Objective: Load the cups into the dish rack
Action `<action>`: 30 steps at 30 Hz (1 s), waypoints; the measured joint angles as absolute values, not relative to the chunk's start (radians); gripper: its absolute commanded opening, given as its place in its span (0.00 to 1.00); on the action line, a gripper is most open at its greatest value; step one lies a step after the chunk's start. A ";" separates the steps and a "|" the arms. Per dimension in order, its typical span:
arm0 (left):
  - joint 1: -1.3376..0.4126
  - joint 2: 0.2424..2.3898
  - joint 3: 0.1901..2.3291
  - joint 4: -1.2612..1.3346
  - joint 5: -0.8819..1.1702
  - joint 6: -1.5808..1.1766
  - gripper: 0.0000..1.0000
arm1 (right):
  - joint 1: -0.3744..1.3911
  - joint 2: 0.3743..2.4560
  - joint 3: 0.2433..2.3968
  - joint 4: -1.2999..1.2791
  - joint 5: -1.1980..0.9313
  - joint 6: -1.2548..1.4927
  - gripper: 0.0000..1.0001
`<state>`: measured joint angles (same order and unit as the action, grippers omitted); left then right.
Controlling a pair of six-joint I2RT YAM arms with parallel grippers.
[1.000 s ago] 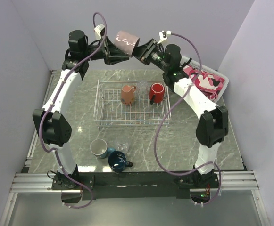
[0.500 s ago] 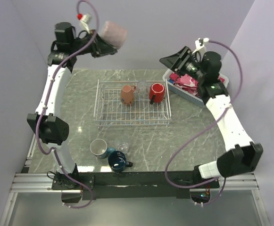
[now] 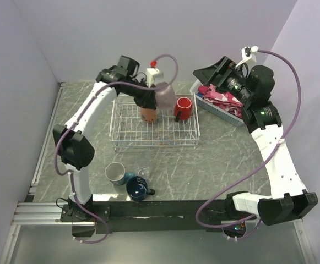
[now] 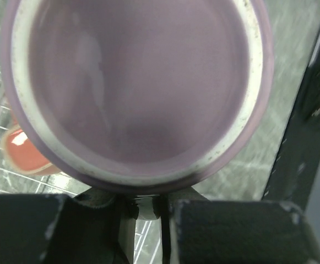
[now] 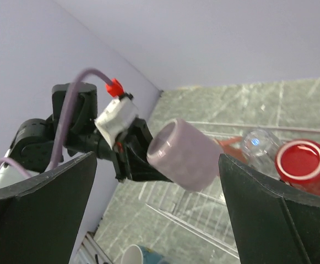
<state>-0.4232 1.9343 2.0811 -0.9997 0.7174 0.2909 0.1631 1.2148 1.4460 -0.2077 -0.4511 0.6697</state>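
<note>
Mauve mug (image 3: 165,96) hangs tilted over the upper part of the rack (image 3: 128,137), centre frame from above, clamped by the left gripper (image 3: 148,99); the right gripper (image 3: 211,67) sits upper right. Left wrist: the mug's rim fills the frame, fingers pinched on its lower edge. Right wrist: jaws spread wide, empty, mug at centre.

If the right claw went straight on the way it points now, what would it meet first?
Most likely the wall, passing above the mauve mug in the left claw, though the mug sits centred between the right claw's open fingers in its wrist view. Depth is unclear.
</note>
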 measured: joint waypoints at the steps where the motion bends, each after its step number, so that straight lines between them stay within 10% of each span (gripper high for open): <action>1: -0.439 1.945 2.067 -1.008 0.698 0.322 0.01 | 0.163 1.220 1.445 -0.221 -0.447 0.663 1.00; 30: -0.682 2.093 1.846 -0.777 0.556 0.380 0.01 | 0.155 1.044 1.233 -0.271 -0.339 0.656 1.00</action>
<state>-0.6819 2.0930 1.8458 -0.7769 0.5560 0.3798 0.1547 1.0435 1.2327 -0.2707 -0.3393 0.6556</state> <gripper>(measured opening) 0.202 0.996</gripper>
